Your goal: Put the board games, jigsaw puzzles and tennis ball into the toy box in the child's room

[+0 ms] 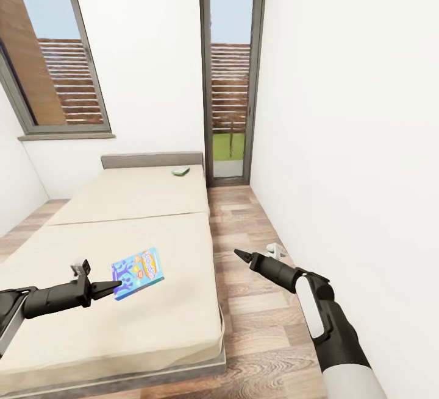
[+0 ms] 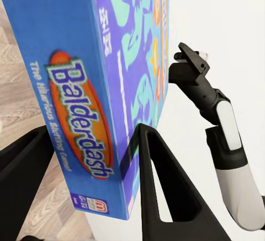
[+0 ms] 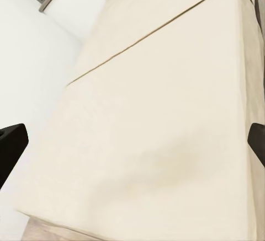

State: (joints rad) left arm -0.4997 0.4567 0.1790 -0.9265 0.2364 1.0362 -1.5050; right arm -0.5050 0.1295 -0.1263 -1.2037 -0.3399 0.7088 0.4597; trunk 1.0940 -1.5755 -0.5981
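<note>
Left pincer [image 1: 108,290] is clamped on the blue Balderdash board game [image 1: 138,273], gripping it by one end; the box hangs tilted above the near mattress pad of the bed [image 1: 122,320], seemingly clear of the surface. Left wrist view confirms it: the Balderdash box [image 2: 83,97] sits between the two dark fingers [image 2: 160,191], gripped across its thin edge. Right pincer [image 1: 244,257] hangs over the wooden floor [image 1: 256,320] beside the bed, holding nothing; its fingertips show at opposite edges of the right wrist view, so it stands apart. A second, green-and-white board game [image 1: 181,172] lies at the far end of the bed, just by the grey headboard [image 1: 152,159]. Judgement: the step is carrying the blue box off to the toy box. Hold is narrow and off-centre, so the box may swing or slip. Best to keep the clamp firm, lift well clear of the mattress, and turn the base slowly.
</note>
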